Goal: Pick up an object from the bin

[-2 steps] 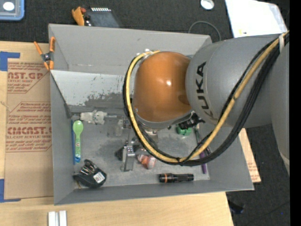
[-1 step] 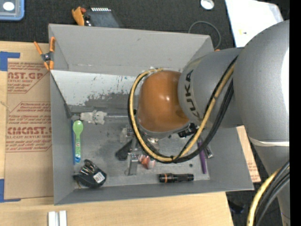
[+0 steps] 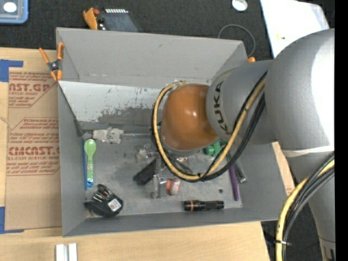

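Two dark things lie by the bin's (image 3: 152, 64) near wall: a black marker (image 3: 203, 205) toward the right and a black labelled bundle (image 3: 103, 203) in the left corner. Mid-floor, my gripper (image 3: 159, 182) is low between a black block (image 3: 144, 175) and a small red-and-white piece (image 3: 173, 186). I cannot tell how far open it is, or whether it has hold of anything. Crowded like this, it may nudge both and catch neither. Farther left lies a pale grey piece (image 3: 109, 136).

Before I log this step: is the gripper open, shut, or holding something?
Gripper: cannot be told from this view.
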You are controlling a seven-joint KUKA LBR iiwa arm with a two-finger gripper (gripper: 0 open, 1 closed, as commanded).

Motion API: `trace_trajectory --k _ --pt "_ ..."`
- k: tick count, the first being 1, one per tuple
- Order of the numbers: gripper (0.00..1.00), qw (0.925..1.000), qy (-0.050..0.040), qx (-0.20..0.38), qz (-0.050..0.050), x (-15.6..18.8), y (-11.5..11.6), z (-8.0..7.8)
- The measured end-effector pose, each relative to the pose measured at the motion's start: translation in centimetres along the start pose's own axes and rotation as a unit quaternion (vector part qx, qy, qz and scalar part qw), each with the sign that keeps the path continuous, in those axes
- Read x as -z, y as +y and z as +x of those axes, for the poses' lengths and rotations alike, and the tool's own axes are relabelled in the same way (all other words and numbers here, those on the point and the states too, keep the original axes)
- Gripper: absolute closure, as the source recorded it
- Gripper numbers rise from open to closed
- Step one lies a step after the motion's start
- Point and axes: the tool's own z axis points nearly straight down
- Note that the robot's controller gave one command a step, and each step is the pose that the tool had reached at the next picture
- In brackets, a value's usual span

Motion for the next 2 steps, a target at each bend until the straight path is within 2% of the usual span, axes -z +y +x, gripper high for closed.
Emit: trace_trajectory --k 1,2 --pt "0.0 0.9985 0.0034 -0.054 0.0 -0.3 0.12 -0.52" --pt "0.0 0.9997 0.0013 -0.025 0.0 -0.39 -0.25 -0.41"
